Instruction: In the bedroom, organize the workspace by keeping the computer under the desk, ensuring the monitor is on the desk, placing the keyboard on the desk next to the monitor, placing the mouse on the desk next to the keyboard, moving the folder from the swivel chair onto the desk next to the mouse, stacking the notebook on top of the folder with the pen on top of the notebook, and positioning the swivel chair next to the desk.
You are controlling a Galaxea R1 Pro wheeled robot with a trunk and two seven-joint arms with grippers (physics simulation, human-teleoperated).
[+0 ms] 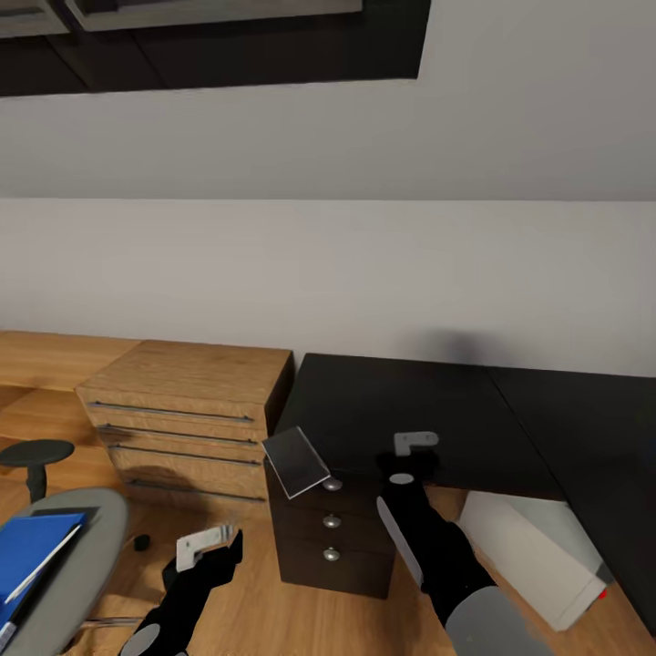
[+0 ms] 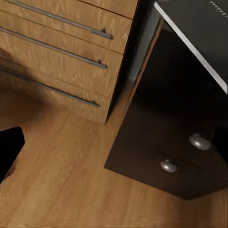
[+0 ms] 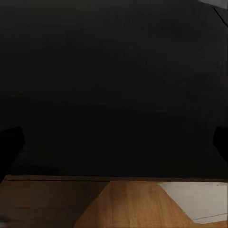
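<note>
Blue folder (image 1: 32, 547) at 8 o'clock on chair seat (image 1: 87, 556) — thin, stiff, light; best pinched at an overhanging edge. Left hand (image 1: 208, 539) and right hand (image 1: 415, 444) — spread or pressed, cannot tell.

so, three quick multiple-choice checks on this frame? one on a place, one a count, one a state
1. Where is the blue folder?
A. on the desk
B. on the swivel chair seat
C. on the floor

2. How many round knobs does the black cabinet front show in the head view?
A. one
B. three
C. five

3. What state are the light-wood chest drawers in?
A. all shut
B. top one pulled out
C. bottom one missing

Answers:
1. B, the folder lies flat on the grey seat at the head view's lower left.
2. B, three knobs sit one under another down the front.
3. A, every drawer front is flush, handles in line.
</note>
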